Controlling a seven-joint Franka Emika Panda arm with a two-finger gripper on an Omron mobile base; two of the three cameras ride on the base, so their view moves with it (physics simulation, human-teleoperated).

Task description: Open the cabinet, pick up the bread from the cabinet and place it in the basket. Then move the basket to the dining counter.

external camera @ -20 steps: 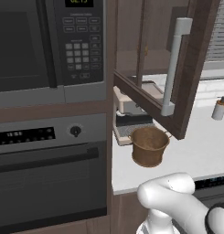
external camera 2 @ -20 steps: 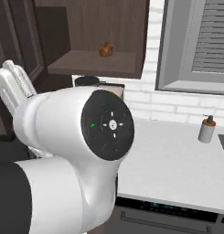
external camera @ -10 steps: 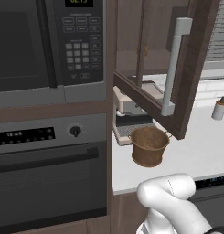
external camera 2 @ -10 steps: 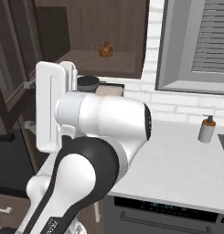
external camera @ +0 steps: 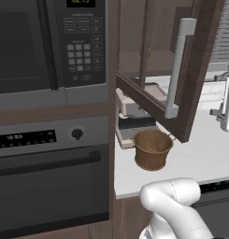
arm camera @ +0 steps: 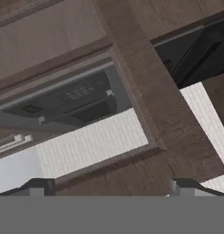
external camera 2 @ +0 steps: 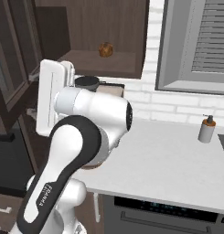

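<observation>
Up high, pincer (arm camera: pixel 109 192) spread, cabinet (arm camera: pixel 145 91) ahead

On the dark forearm of the white robot arm (external camera 2: pixel 63 169), small white vertical lettering reads "FRANKA". The black-and-steel microwave (external camera: pixel 50 46) shows green display digits above its keypad, and the black oven's control panel (external camera: pixel 25 138) shows pale markings, all too blurred to read.

The cabinet (external camera: pixel 195 70) is seen in dark brown wood grain, its bar handle (external camera: pixel 177 70) in grey; the bread (external camera 2: pixel 105 49) is golden-brown, the basket (external camera: pixel 153 148) brown, the counter (external camera 2: pixel 177 164) plain white, the microwave (external camera: pixel 50 46) black and steel, and the wall tiles (external camera 2: pixel 152 98) white
</observation>
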